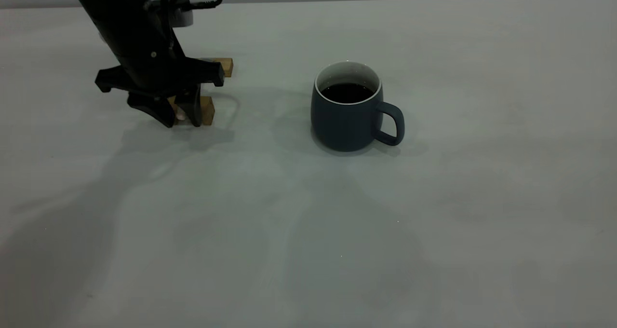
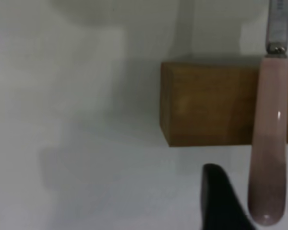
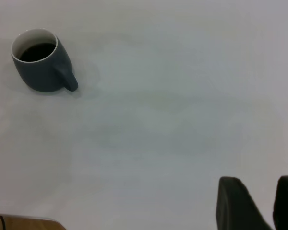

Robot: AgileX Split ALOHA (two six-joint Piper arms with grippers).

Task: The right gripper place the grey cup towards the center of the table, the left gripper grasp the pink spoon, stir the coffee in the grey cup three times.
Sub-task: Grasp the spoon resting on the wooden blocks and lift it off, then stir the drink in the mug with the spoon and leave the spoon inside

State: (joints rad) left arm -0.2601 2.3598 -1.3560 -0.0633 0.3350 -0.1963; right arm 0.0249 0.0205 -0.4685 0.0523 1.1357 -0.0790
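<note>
Bare counter [image 1: 308, 251] fills the near half of the exterior view, marked only by shadows. Past it, close to centre, stands the cup [image 1: 348, 108], upright, handle toward 3 o'clock, with nothing touching it. Coffee [image 1: 347, 92] sits well below the white rim, so there is room for stirring, yet the mug is probably heavy and a careless bump could slop the liquid.

At about 10 o'clock from the cup, well apart, the left tool [image 1: 181, 118] has its fingers spread on either side of the spoon [image 2: 269, 143], not closed on it. The wrist view shows the pink handle lying across a wooden block [image 2: 206, 103], its end hanging past the edge between the two fingers. That raised end looks like the place to grip. The spoon is likely light and stiff, and its smooth, rounded handle may slip or twist, so a firm pinch square across it seems wise. A second block [image 1: 226, 67] lies farther back.

The right tool [image 3: 264, 203] hangs far from the cup, fingers parted and empty.
</note>
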